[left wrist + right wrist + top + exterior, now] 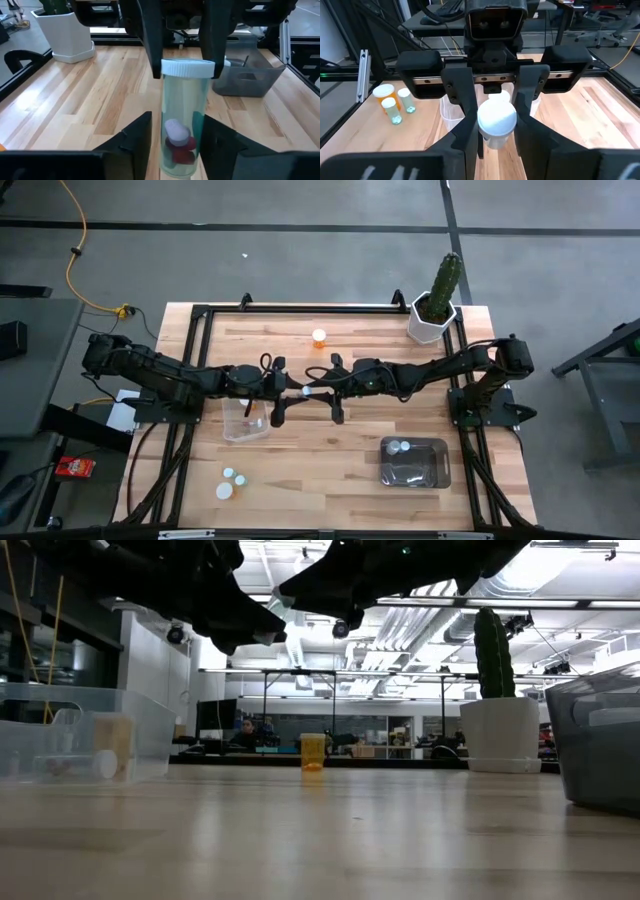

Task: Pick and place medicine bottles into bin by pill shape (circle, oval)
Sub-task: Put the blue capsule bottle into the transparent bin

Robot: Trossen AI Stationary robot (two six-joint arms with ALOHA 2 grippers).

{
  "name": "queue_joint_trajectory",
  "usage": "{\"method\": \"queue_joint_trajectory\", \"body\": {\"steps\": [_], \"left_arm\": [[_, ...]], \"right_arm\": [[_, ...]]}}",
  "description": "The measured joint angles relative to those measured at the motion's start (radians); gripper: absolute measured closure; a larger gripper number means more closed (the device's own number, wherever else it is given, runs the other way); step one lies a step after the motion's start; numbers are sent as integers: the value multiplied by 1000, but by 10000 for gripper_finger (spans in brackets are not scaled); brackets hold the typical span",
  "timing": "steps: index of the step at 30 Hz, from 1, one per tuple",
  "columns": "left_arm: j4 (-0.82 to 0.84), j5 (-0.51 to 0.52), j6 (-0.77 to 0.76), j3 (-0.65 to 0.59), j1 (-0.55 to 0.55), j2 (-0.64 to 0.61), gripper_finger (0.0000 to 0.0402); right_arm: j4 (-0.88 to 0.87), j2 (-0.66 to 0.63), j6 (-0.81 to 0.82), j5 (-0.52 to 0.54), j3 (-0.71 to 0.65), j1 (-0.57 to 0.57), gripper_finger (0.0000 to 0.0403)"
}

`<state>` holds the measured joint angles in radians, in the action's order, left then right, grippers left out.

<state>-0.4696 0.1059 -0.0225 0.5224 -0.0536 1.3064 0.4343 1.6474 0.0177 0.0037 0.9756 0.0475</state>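
the held bottle (184, 122) has a pale green clear body, a white cap and white and dark red pills inside. an orange bottle (319, 337) with a white cap stands on the light wood table (340, 450). the cactus (446, 278) is green in a white pot (430, 323); the bin (414, 463) is grey.

Even overhead light fills your high view, leaving only soft shadows on the table (330, 445). In your low view, bright ceiling lights (420, 602) silhouette both arms, and the near tabletop blurs. Your wrist views show the closest fingers out of focus.
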Motion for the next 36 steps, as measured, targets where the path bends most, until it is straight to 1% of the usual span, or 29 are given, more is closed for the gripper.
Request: {"method": "queue_joint_trajectory", "body": {"steps": [6,14,20,23,26,33,36], "left_arm": [[0,4,1,0,0,0,286],[0,9,19,0,0,-1,300],[0,10,27,0,0,-1,304],[0,14,26,0,0,-1,304],[1,23,26,0,0,-1,304],[20,41,26,-1,0,-3,304],[67,68,26,-2,-1,-28,304]], "right_arm": [[0,0,0,4,0,-2,302],[0,0,0,15,0,-1,281],[0,0,4,18,0,-1,279],[0,0,4,46,0,-1,277],[2,-4,-15,52,0,-1,264],[-36,-65,-29,54,-1,-3,214],[-75,-94,-47,102,-1,0,200]]}}
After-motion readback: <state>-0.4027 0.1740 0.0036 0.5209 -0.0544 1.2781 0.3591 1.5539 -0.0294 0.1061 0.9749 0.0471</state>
